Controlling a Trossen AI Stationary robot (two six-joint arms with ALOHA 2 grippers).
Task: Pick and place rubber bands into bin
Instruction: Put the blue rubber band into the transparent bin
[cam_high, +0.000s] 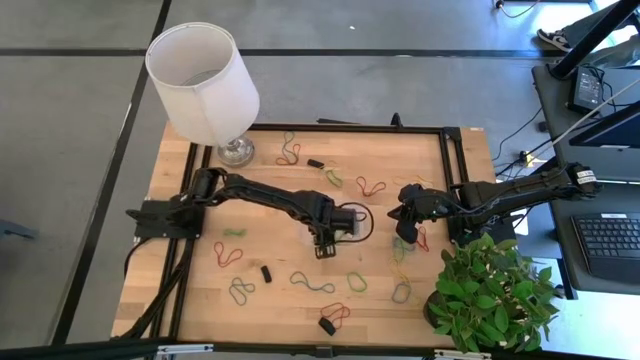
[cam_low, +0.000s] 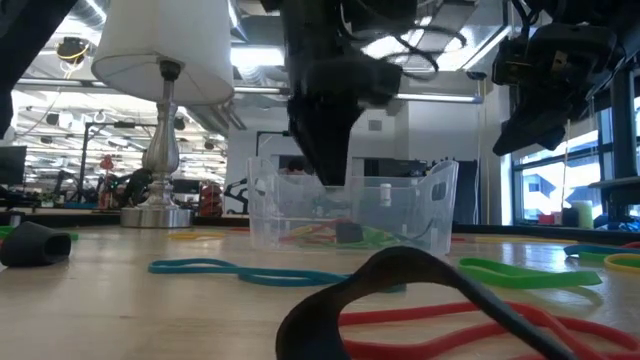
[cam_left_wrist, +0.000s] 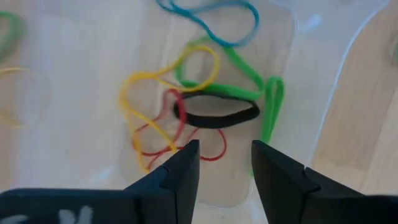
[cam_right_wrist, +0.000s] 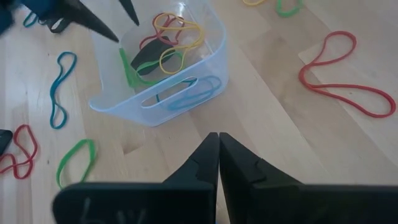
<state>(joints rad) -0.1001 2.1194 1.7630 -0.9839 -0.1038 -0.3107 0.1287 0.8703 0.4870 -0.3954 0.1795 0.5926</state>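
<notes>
- The left gripper (cam_left_wrist: 225, 163) is hovering directly over the small, shallow, clear plastic bin (cam_high: 356, 222) near the middle of the wooden table (cam_high: 270, 180); its two dark fingers are standing moderately apart with nothing between them.
- Lying loose on the bin floor just under those fingers is a thick black rubber band (cam_left_wrist: 216, 112), tangled with yellow (cam_left_wrist: 158, 87), red (cam_left_wrist: 180, 140), green (cam_left_wrist: 249, 84) and blue (cam_left_wrist: 211, 22) bands; the grasp of this band looks under way.
- The right gripper (cam_right_wrist: 218, 144) is hanging above the table just beside the bin on its right, fingers pressed together and holding nothing.
- Many thin coloured rubber bands (cam_high: 313, 284) are lying scattered on the wood around the bin, including a red loop (cam_right_wrist: 345, 78) near the right gripper.
- Judging by that, the task is only partly complete, with a grasp step under way.
- The next move calls for closing the left gripper on the black band inside the bin, pinching low since the loops are thin and floppy, then lifting it clear of the bin walls.
</notes>
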